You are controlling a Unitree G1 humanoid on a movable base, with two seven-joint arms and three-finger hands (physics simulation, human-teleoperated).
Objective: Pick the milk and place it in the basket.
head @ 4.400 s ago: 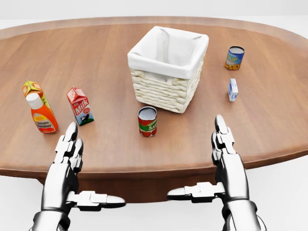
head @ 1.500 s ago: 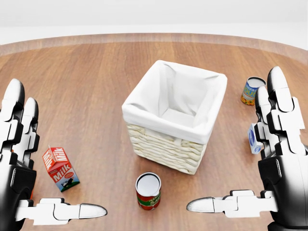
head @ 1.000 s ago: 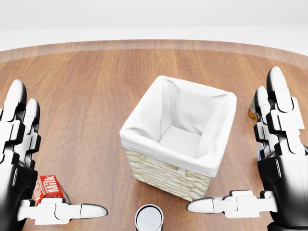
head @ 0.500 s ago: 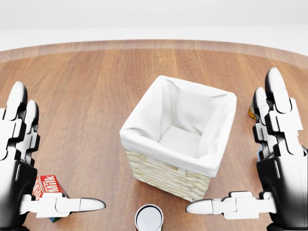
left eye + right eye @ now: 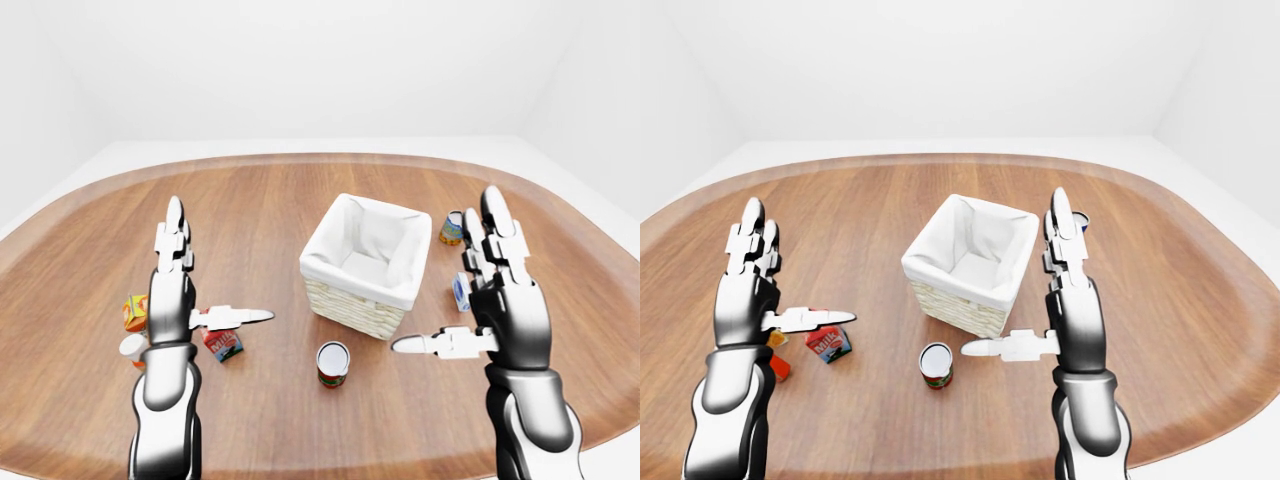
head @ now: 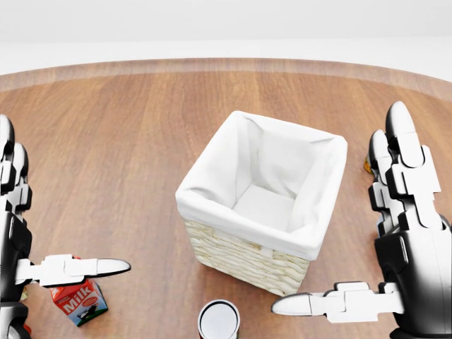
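Observation:
The milk carton (image 6: 79,302), red with white "Milk" lettering, stands on the wooden table (image 6: 141,141) at the lower left of the head view. My left hand (image 5: 220,262) is open, fingers pointing up and thumb stretched right just above the carton, not touching it. The wicker basket (image 6: 236,258) with its white cloth lining sits in the middle and holds nothing. At the right my right hand (image 5: 445,272) is open too, thumb pointing left toward the basket's lower right corner.
A red can (image 5: 333,362) stands below the basket. A blue and yellow can (image 5: 452,228) and a small blue-white carton (image 5: 460,292) are right of the basket, partly behind my right hand. An orange carton (image 5: 134,312) and an orange bottle (image 5: 131,347) stand left of the milk.
The view first closed in on the table, then held still. My left hand has shifted left, so the milk carton now shows more below the thumb. The right hand barely moved.

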